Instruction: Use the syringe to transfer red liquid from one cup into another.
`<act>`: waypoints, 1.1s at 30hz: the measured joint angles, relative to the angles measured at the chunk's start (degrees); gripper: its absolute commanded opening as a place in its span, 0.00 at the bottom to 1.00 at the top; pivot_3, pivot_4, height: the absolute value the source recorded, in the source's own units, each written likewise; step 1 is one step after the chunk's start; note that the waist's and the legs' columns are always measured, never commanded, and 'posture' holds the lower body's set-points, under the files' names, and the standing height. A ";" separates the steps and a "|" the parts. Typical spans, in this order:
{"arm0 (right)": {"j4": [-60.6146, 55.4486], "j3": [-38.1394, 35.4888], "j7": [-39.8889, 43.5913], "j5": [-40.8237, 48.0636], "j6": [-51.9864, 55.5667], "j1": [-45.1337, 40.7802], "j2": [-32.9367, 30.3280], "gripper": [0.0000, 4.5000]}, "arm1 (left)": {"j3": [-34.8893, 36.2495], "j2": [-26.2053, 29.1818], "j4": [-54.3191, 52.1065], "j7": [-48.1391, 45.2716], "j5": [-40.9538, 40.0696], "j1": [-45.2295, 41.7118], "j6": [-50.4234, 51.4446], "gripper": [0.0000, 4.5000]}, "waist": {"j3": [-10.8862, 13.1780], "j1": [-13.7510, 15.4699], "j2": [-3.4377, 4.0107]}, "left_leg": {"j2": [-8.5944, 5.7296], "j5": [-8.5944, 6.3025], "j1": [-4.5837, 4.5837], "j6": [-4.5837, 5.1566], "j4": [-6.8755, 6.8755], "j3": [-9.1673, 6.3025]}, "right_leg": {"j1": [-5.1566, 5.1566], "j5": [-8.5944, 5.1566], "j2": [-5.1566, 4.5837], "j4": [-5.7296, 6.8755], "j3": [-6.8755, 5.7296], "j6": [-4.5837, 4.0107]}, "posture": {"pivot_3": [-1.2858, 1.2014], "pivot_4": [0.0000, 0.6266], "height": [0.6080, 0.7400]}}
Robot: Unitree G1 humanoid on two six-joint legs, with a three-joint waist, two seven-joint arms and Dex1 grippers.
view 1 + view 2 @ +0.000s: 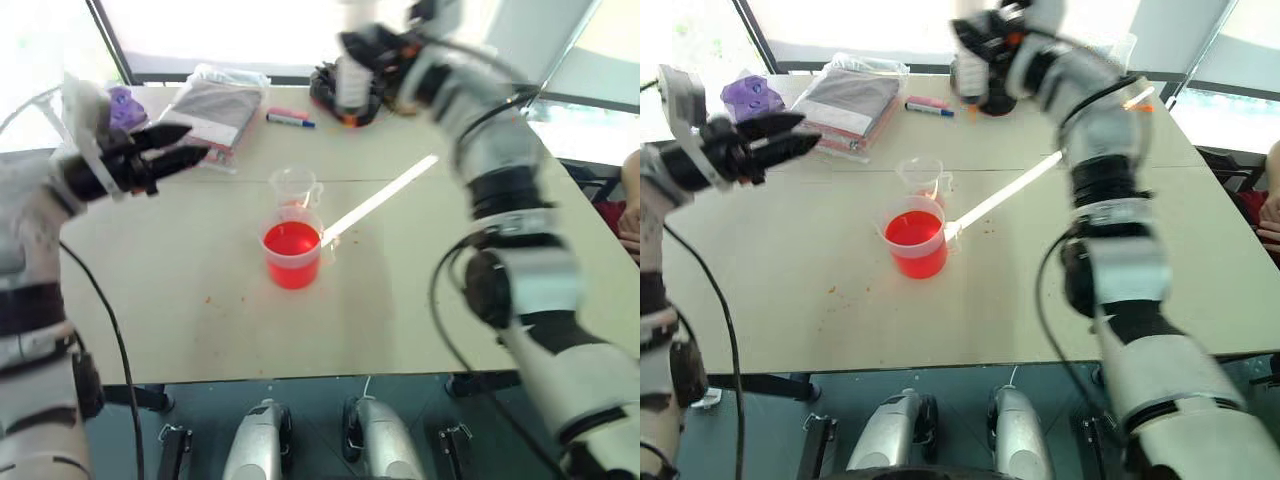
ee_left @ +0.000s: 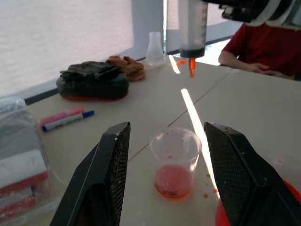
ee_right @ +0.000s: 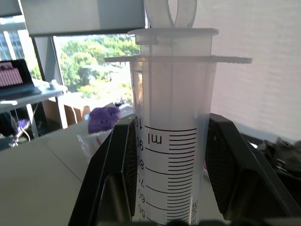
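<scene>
My right gripper is shut on the syringe, holding it upright high over the far side of the table, orange tip down. The right wrist view shows the scaled barrel clamped between both fingers, with the white plunger top close to the flange. The wide cup of red liquid stands mid-table. Just behind it is the smaller clear cup, with a little red liquid at its bottom. My left gripper hovers open and empty at the left, pointing toward the cups and well short of them.
At the back lie a pink marker and a blue-capped one, a plastic bag of flat packs, a purple object and a black bundle beside a conical flask. A person in a red shirt sits at the table's right.
</scene>
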 measured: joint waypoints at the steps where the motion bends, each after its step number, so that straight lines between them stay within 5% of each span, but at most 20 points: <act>1: -2.15 0.54 0.64 0.14 6.40 0.00 -2.52 0.33 | 1.38 -0.19 -3.76 2.05 -1.94 1.51 2.01 0.57 | 0.00 -0.13 0.00 | 0.01 -0.16 0.05 0.26 0.00 0.02 | 0.00 0.00 0.00 -0.02 0.00 0.00 | 0.52 0.24 1.00; 8: -5.92 10.06 4.73 1.23 42.55 8.34 -10.49 0.33 | 3.76 -3.36 -22.01 12.13 -10.34 15.21 9.40 0.57 | -0.05 -0.50 0.08 | 0.10 -0.13 0.56 0.22 -0.14 0.08 | 0.26 -0.05 0.13 0.14 0.04 -0.09 | 0.52 0.24 1.00; 16: 0.12 10.17 1.15 0.98 51.09 12.97 -8.16 0.33 | -0.16 -5.09 -25.52 18.21 -9.83 20.62 7.86 0.57 | 0.01 -0.19 0.18 | 0.07 -0.10 0.54 0.18 -0.09 0.19 | 0.23 -0.03 0.18 0.12 0.09 -0.05 | 0.52 0.24 1.00; 22: 0.14 12.39 0.81 0.09 48.58 15.65 -7.71 0.99 | -0.27 -4.97 -27.19 20.76 -10.37 22.41 7.84 0.57 | 0.01 -0.12 0.18 | 0.05 -0.10 0.53 0.19 -0.09 0.19 | 0.23 -0.03 0.18 0.10 0.10 -0.05 | 0.52 0.24 1.00; 28: -1.66 14.02 -0.03 -1.75 44.00 17.09 -8.33 0.99 | -0.57 -4.98 -26.90 21.88 -10.36 22.65 7.44 0.57 | 0.00 -0.02 0.17 | 0.06 -0.10 0.53 0.19 -0.08 0.17 | 0.24 -0.04 0.20 0.09 0.09 -0.04 | 0.52 0.24 1.00; 33: -10.65 13.72 5.38 -0.55 40.96 19.64 -14.92 0.99 | 0.53 -4.80 -25.58 22.46 -11.49 22.94 7.47 0.57 | 0.02 0.02 0.19 | 0.04 -0.11 0.41 0.19 -0.07 0.17 | 0.13 -0.06 0.18 0.07 0.10 -0.01 | 0.52 0.24 1.00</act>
